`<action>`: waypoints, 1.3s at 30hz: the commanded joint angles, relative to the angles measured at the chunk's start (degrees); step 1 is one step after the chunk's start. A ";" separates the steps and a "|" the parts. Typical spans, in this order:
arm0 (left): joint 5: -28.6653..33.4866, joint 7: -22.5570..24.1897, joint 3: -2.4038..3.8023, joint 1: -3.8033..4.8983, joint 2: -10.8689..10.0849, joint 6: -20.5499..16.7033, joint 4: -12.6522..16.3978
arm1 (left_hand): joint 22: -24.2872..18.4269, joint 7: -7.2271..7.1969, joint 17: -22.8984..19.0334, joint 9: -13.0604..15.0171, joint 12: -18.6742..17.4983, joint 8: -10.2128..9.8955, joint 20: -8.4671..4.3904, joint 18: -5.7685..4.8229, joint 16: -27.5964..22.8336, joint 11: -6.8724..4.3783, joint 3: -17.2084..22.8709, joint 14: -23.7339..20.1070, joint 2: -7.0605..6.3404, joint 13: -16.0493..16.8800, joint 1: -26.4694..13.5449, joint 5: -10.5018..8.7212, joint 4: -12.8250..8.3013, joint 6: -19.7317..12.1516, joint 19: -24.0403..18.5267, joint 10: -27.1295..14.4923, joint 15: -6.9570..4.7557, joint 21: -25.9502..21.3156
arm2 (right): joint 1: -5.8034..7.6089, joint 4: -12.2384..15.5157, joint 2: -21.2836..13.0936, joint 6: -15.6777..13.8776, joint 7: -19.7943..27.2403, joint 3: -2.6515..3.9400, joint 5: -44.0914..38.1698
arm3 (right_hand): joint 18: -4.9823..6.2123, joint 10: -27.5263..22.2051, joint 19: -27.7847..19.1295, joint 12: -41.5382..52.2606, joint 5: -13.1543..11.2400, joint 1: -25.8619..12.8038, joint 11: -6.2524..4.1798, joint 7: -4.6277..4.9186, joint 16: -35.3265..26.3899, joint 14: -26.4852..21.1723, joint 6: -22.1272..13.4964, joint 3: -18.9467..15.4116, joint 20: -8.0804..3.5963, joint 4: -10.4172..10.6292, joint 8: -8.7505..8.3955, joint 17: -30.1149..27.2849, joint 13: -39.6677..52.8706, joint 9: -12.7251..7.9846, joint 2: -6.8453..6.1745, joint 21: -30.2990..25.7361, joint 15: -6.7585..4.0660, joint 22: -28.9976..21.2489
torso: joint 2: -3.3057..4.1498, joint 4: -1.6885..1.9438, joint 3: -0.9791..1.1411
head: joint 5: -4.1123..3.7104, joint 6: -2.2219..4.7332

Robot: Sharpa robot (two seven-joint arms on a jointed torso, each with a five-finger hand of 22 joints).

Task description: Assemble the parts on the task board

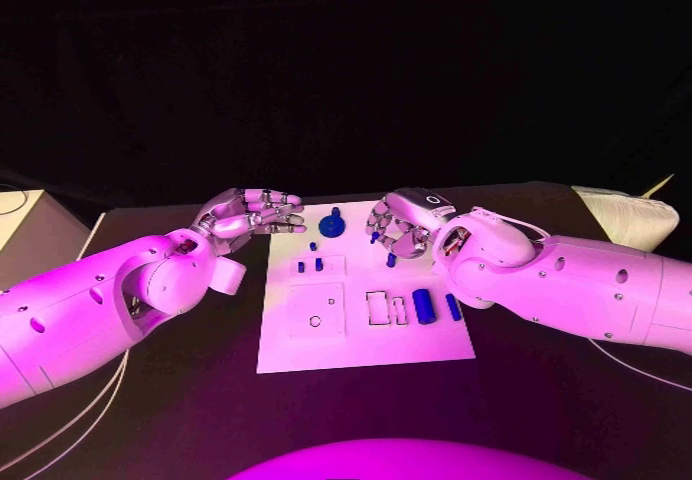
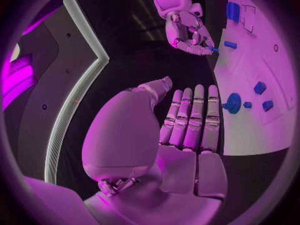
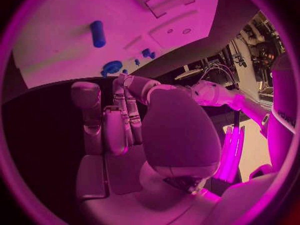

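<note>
The near edge of the white board (image 1: 361,355) lies closest, on the black desk (image 1: 173,410). Farther along it sit a blue cylinder (image 1: 423,305), two short pegs (image 1: 309,266) and a round blue knob (image 1: 332,224). The right hand (image 1: 408,225) hovers at the board's far right edge and seems to pinch a small blue pin (image 2: 213,49). The left hand (image 1: 248,213) hangs released, fingers straight, beside the knob. To do this well, keep the pin upright, line it over its hole, then lower slowly.
</note>
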 commanded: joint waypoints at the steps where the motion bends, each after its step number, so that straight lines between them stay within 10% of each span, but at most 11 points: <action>1: 0.42 0.35 0.05 -0.02 0.24 -0.21 -0.13 | -0.06 0.04 0.06 -0.08 0.33 0.11 0.12 0.35 0.27 -0.14 -0.19 0.23 0.03 -0.01 0.57 -0.10 -0.07 0.15 0.40 -0.17 0.01 -0.28 | -0.15 0.69 1.23 0.25 -0.14 -0.25 -5.53 | -0.69 0.94 0.02 -0.10 0.22 -0.67 -0.85 0.21 -0.09 2.13 0.32 0.12 -0.50 -0.38 0.10 0.04 0.05 0.08 0.05 0.26 -0.43 0.04 | -0.14 -0.07 -0.10 | 1.26 -0.28; 19: 0.81 0.34 0.04 0.01 1.13 -1.93 -0.15 | -0.13 0.06 0.09 -0.09 0.35 0.11 0.11 0.36 0.26 -0.11 -0.21 0.17 0.03 -0.03 0.59 -0.10 -0.06 0.15 0.49 -0.27 0.04 -0.29 | -4.34 -1.79 8.74 2.36 -0.66 -2.22 -11.31 | -0.67 0.95 -0.05 -0.14 0.27 -0.66 -0.86 0.19 -0.20 2.10 0.33 0.19 -0.51 -0.49 0.06 -0.11 0.08 0.08 0.08 0.16 -0.46 0.01 | -0.15 0.07 -0.21 | 3.84 -2.41; 39: 0.86 0.19 0.05 0.02 1.24 -1.67 0.10 | -0.22 0.04 0.13 -0.09 0.42 0.16 0.09 0.35 0.26 -0.12 -0.20 0.12 0.06 -0.02 0.65 -0.09 -0.08 0.23 0.58 -0.31 0.05 -0.31 | -6.24 -3.03 9.90 2.82 -1.61 -2.89 -14.22 | -0.68 0.90 -0.06 -0.21 0.29 -0.70 -0.84 0.22 -0.23 2.09 0.27 0.24 -0.51 -0.55 0.00 -0.16 0.09 0.06 0.11 0.25 -0.45 0.11 | -0.19 -0.08 -0.16 | 4.80 -3.63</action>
